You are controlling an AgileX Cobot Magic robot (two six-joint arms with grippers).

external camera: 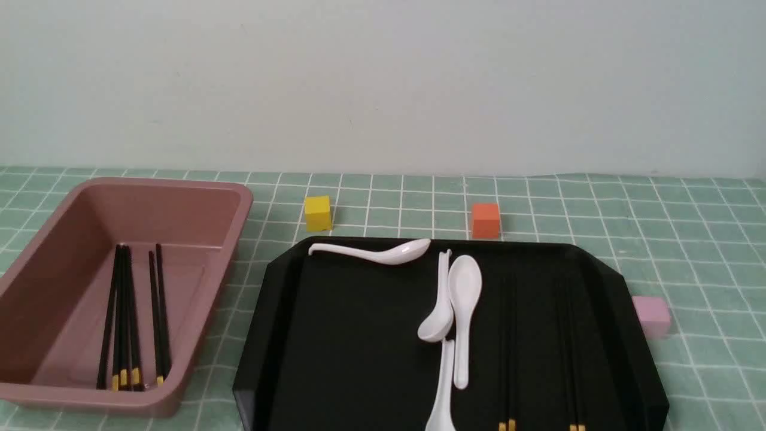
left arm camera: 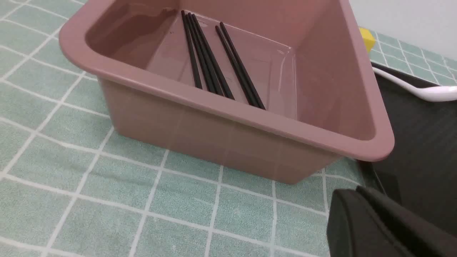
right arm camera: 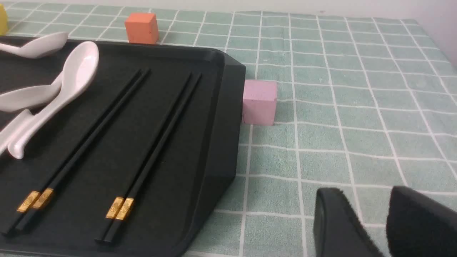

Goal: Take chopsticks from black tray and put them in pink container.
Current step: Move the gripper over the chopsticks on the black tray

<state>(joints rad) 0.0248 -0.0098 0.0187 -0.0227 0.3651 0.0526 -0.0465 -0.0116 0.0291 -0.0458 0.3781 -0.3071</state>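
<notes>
The pink container [external camera: 167, 181] stands at the left with several black chopsticks [external camera: 122, 317] lying in it, also seen in the left wrist view as chopsticks [left arm camera: 207, 60]. The black tray [external camera: 347, 335] fills the middle and right. On its right half lie two pairs of chopsticks [right arm camera: 89, 139] [right arm camera: 157, 142], yellow bands toward me. My left gripper [left arm camera: 357, 194] is shut and empty, over the cloth in front of the pink container [left arm camera: 228, 117], beside the tray's corner. My right gripper [right arm camera: 364, 203] is open and empty over the cloth, to the right of the tray [right arm camera: 217, 117]. Neither gripper shows in the front view.
Several white soup spoons [external camera: 464, 293] lie in the middle of the tray, one [external camera: 383, 252] along its far rim. A yellow cube [external camera: 318, 213] and an orange cube [external camera: 485, 220] sit behind the tray. A pale pink cube [external camera: 651, 315] sits by its right edge.
</notes>
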